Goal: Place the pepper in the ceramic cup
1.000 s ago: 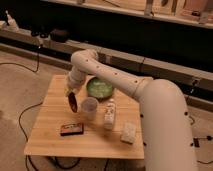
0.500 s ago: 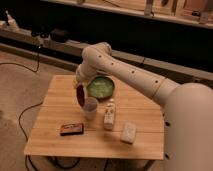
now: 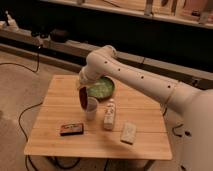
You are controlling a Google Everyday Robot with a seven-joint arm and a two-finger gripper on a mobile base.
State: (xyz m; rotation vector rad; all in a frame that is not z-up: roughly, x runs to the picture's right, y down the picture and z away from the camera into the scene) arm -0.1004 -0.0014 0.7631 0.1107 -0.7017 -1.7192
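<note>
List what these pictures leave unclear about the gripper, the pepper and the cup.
- Gripper, camera view: it sits just above the ceramic cup; blur merges it with the dark-red pepper, so its grip cannot be judged.
- Pepper: its lower end overlaps the cup's rim; whether it is inside cannot be told.
- Cup interior: hidden by the pepper and the viewing angle.
- Dark box: its label is too small to read.

- A light wooden table (image 3: 60,135) stands on a pale concrete floor (image 3: 20,80).
- Black cables (image 3: 22,117) trail across the floor.
- Behind runs a dark wall (image 3: 125,30) with a low ledge (image 3: 65,47); a wooden shelf (image 3: 165,15) sits above.
- The gripper (image 3: 83,98) is above the table.
</note>
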